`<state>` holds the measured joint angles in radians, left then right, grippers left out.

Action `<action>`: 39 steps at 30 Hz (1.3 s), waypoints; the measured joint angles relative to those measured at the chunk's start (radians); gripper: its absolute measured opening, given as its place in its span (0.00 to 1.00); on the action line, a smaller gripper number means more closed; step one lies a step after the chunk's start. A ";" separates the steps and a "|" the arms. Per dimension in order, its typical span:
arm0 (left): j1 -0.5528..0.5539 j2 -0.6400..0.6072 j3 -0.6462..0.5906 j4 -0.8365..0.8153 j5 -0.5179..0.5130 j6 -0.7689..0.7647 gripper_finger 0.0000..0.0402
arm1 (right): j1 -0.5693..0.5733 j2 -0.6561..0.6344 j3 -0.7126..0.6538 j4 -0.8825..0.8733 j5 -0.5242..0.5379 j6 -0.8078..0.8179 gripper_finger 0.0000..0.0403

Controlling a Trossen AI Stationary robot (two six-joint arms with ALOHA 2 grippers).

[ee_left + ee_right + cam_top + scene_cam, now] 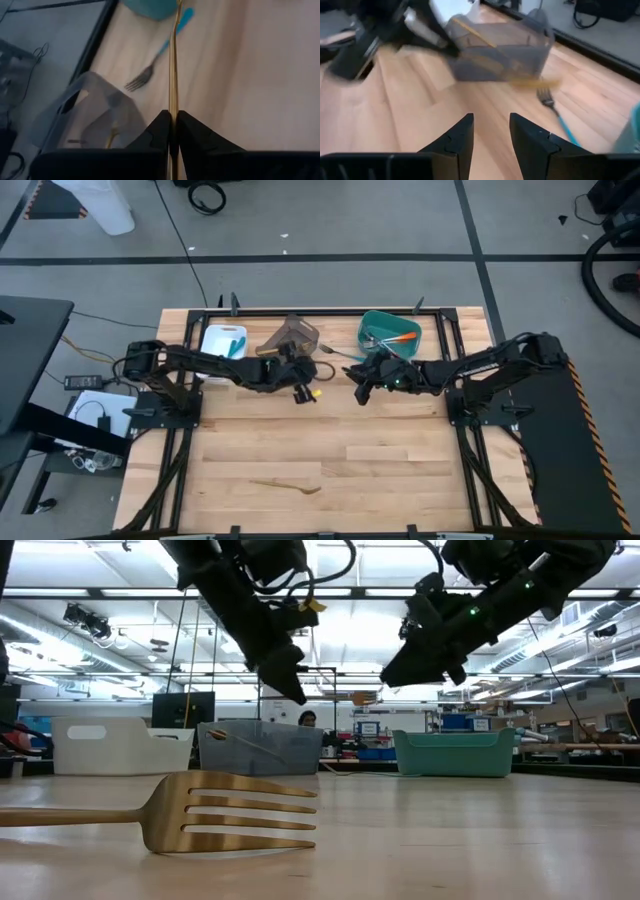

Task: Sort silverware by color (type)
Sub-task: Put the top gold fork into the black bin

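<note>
Here the left gripper (171, 131) pinches a thin gold-coloured metal utensil (173, 65) pointing lengthwise toward the right, grey-brown bin (292, 335) just beyond on the far side; right gripper (490, 131) hangs released nearby.

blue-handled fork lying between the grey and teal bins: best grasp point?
Grip the blue-handled fork mid-handle, coming straight down from above. It lies flat on the table, so only the slim handle's two long sides offer purchase; set the jaws across it. The open right gripper looks nearest.
</note>
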<state>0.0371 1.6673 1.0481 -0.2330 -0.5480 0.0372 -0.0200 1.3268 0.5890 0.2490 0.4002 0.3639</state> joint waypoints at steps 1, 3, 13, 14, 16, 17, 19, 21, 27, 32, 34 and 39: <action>0.012 -0.008 0.000 -0.004 0.000 -0.001 0.09 | 0.011 0.003 0.000 -0.001 0.000 0.000 0.34; 0.036 -0.021 0.001 -0.010 -0.001 -0.003 0.09 | 0.036 0.016 0.000 0.015 0.003 0.005 0.34; 0.151 -0.094 0.000 -0.174 0.002 -0.029 0.08 | 0.140 0.155 -0.001 0.051 0.070 0.098 0.34; 0.159 -0.098 0.001 -0.194 0.001 -0.029 0.08 | 0.148 0.171 -0.002 0.071 0.077 0.107 0.34; 0.176 -0.111 0.000 -0.252 0.003 -0.028 0.08 | 0.161 0.194 0.000 0.088 0.082 0.123 0.34; 0.182 -0.113 0.000 -0.270 0.005 -0.027 0.08 | 0.168 0.203 -0.001 0.096 0.086 0.129 0.34; 0.196 -0.117 0.001 -0.308 0.020 -0.028 0.08 | 0.180 0.220 -0.001 0.119 0.093 0.136 0.34; 0.208 -0.122 0.000 -0.352 0.028 -0.028 0.08 | 0.191 0.227 -0.001 0.126 0.111 0.141 0.34; 0.255 -0.122 0.000 -0.385 0.092 0.006 0.08 | 0.217 0.225 -0.001 0.125 0.127 0.137 0.34; 0.270 -0.121 0.000 -0.346 0.102 0.087 0.08 | 0.229 0.225 -0.001 0.123 0.050 0.211 0.34; 0.275 -0.111 0.000 -0.323 0.102 0.135 0.08 | 0.240 0.225 -0.001 0.121 0.039 0.225 0.34; 0.282 -0.068 0.000 -0.300 0.083 0.254 0.08 | 0.278 0.225 -0.001 0.117 0.078 0.239 0.34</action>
<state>0.3187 1.5993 1.0485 -0.5329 -0.4648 0.2909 0.2583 1.5518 0.5884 0.3664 0.4780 0.6027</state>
